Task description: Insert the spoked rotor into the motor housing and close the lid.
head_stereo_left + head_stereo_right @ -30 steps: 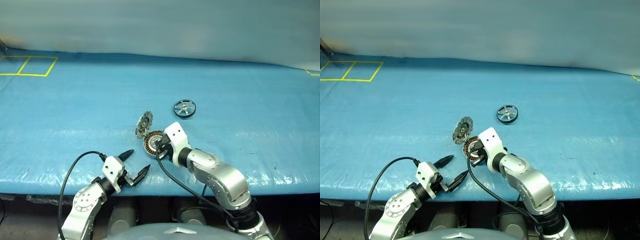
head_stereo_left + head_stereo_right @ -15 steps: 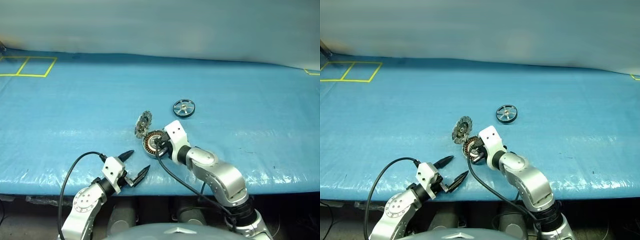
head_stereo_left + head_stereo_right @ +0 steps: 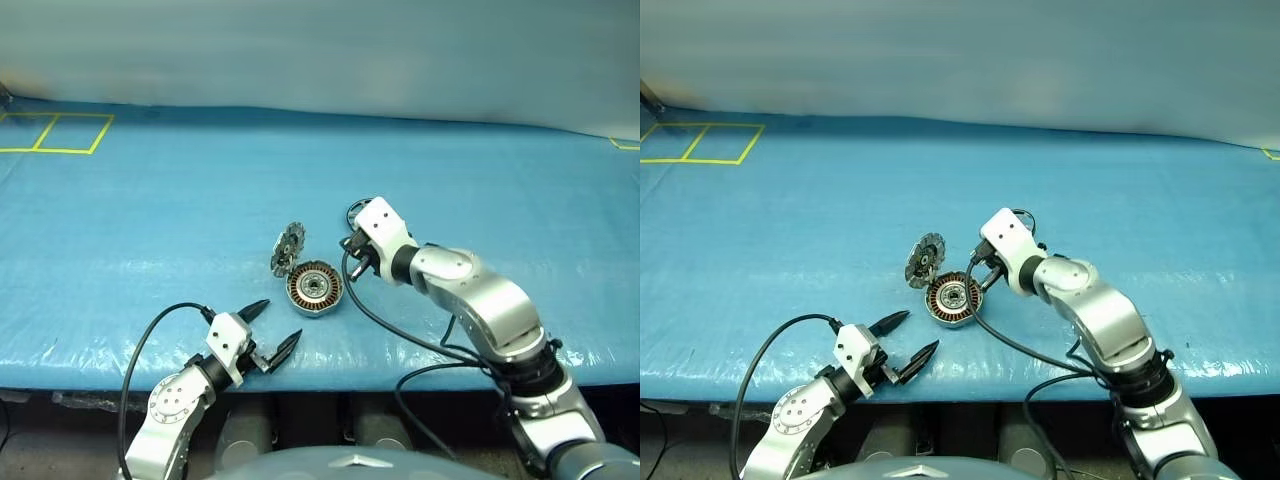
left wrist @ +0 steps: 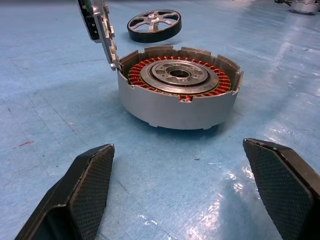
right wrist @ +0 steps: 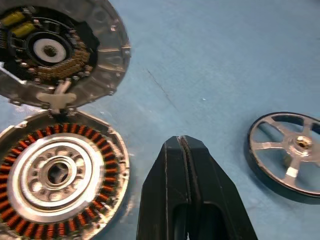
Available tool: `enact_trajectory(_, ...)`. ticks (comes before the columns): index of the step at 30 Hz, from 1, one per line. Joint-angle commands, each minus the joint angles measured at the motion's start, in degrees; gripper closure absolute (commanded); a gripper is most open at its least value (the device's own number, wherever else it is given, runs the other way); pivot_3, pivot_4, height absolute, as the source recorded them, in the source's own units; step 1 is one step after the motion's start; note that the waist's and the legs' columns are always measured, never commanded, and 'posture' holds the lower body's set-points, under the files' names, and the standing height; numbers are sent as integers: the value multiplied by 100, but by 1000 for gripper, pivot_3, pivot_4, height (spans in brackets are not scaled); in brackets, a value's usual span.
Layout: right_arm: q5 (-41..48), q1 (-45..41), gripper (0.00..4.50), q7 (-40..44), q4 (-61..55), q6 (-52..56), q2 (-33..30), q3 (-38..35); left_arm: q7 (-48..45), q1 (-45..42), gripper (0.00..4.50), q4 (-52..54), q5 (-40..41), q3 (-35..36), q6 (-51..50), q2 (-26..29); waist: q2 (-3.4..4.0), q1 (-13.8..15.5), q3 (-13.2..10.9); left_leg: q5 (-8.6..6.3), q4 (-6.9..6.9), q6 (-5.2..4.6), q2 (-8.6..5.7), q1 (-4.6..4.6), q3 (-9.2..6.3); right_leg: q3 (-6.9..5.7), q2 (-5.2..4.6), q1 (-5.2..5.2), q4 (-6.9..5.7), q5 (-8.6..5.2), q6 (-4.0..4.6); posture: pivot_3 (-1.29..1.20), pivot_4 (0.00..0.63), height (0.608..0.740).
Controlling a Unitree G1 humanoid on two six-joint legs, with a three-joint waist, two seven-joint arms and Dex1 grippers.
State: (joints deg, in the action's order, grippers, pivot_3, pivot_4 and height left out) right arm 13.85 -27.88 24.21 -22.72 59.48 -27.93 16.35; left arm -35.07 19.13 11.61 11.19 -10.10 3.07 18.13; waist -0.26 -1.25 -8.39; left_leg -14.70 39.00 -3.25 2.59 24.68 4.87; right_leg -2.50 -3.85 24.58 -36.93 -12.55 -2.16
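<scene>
Between motor housing (image 5: pixel 62 177) and spoked rotor (image 5: pixel 287 152), right tool (image 5: pixel 186 145) pinched empty; left tool (image 4: pixel 180 195) wide.

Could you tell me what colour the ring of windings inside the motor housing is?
Copper-orange windings; the left wrist view shows them best.

The table cover (image 3: pixel 150 210) is bright blue with a faint woven sheen; at the upper left of the head view, yellow tape (image 3: pixel 55 133) outlines 2 adjoining squares. The motor housing (image 4: pixel 177 100) has a plain grey wall, a copper-orange ring of windings and a silver centre. The lid (image 5: pixel 60 50), open, shows a silver rim around a dark inside with a white centre and 2 yellow parts. The spoked rotor (image 5: pixel 290 152) has a black rim and shiny silver spokes. The left gripper (image 4: pixel 182 200) has black fingers (image 4: pixel 82 192) with a fine cross-hatched pattern; the right gripper (image 5: pixel 192 195) is plain black.
</scene>
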Motion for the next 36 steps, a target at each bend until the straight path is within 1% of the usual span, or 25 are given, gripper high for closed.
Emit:
enact_trajectory(1,-283,-572,3572,164,690,-363,-139,45,-12,-25,0,94,-6,-71,41,-14,1,4,-1,0,-1,0,0,2,0,0,0,1,0,0,1,0,150,740)
enact_trajectory(5,-727,-1184,2234,140,1801,-714,-137,201,47,-2,0,109,-13,-62,54,-33,1,7,-1,-1,-5,-3,0,7,7,7,5,-2,0,1,2,0,150,740)
enact_trajectory(6,-820,-1288,1972,140,2030,-782,-118,229,61,6,0,115,-14,-61,53,-37,1,9,-1,-2,-5,-4,0,11,9,9,6,-6,-1,1,2,0,150,740)
enact_trajectory(11,-1135,-1637,1972,-20,3028,-1015,153,130,108,50,0,147,-29,-94,60,-47,0,14,0,-2,-5,-6,1,18,18,14,10,-9,-2,5,-5,0,150,740)
enact_trajectory(13,-1218,-1673,1972,-26,3239,-1070,206,121,120,50,0,145,-30,-108,63,-48,1,15,0,-2,-4,-6,2,17,20,15,11,-9,-4,5,-6,0,150,740)
enact_trajectory(18,-1205,-1593,1972,235,3304,-1049,234,144,131,29,0,107,-17,-121,92,-54,2,10,0,-2,-4,-6,2,15,23,18,11,-9,-5,6,-8,0,150,740)
enact_trajectory(33,-1469,-1532,1972,438,4026,-1368,174,87,139,-29,0,13,-32,-133,137,-88,2,7,0,-1,-2,-6,2,12,27,21,12,-11,-8,8,-10,0,150,740)
enact_trajectory(36,-1486,-1449,2570,491,4035,-1376,191,105,146,-24,0,11,-38,-130,146,-92,2,6,0,-2,-2,-6,3,11,26,21,13,-11,-8,8,-10,0,150,740)
